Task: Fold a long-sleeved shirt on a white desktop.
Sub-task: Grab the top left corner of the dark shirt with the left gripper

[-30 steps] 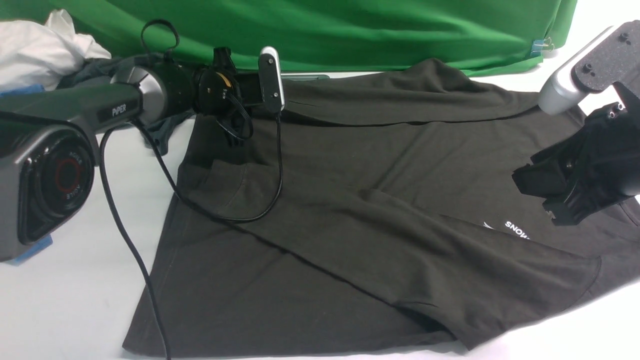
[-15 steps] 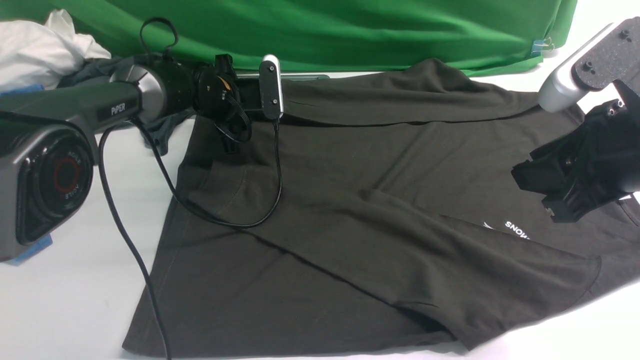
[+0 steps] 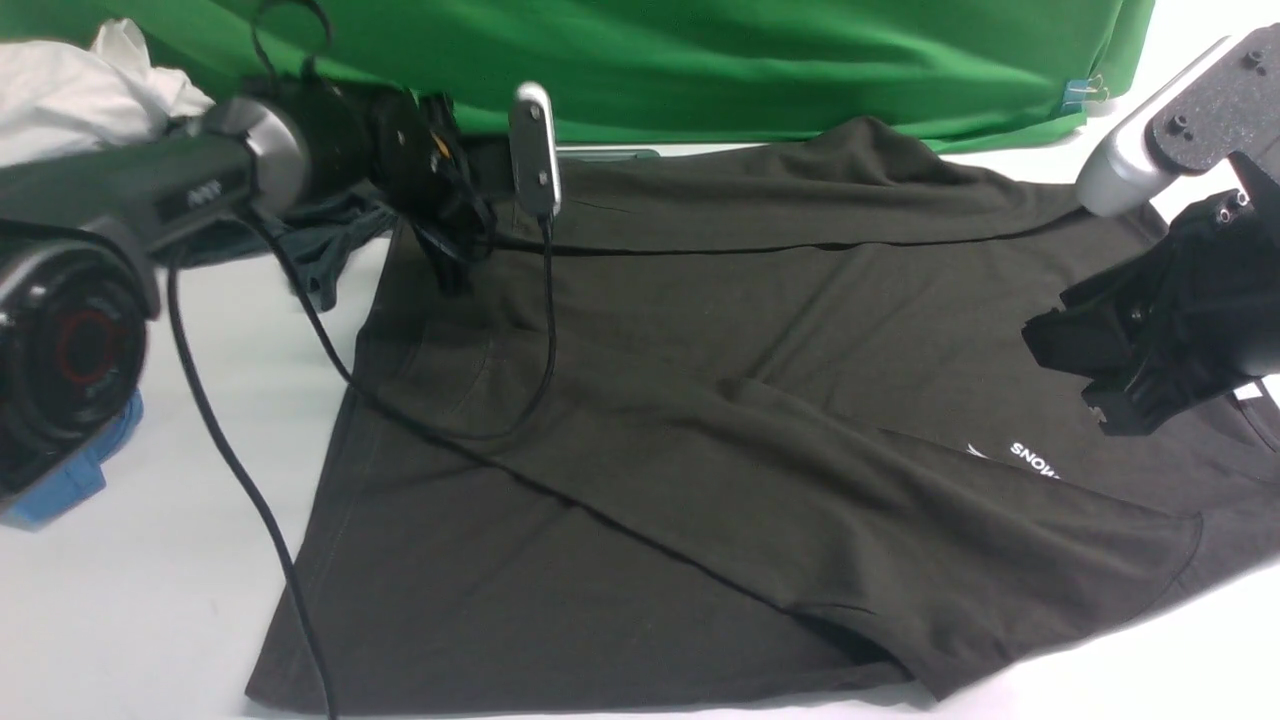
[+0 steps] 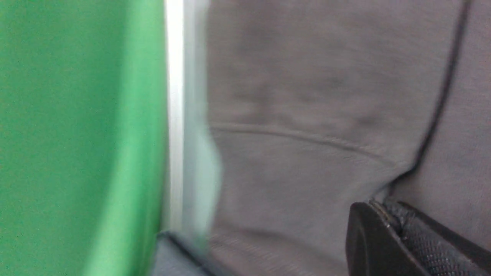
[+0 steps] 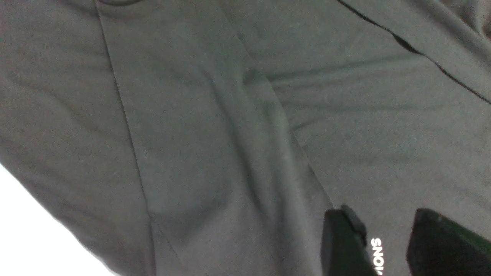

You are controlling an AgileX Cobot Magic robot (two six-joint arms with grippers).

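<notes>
Shirt (image 3: 700,450) lying spread across desktop (image 3: 180,620); backdrop (image 3: 700,60) hanging behind it; crumpled cloth (image 3: 80,100) sitting far left, at back.

On the long-sleeved shirt (image 3: 700,420), a folded sleeve covers part of the white print (image 3: 1032,459). The collar is mostly hidden behind the right gripper (image 3: 1075,385), which the frame edge cuts off. At the shirt's far corner the left gripper (image 3: 452,275) is smeared, black on black, and its wrist view is blurred too.
</notes>
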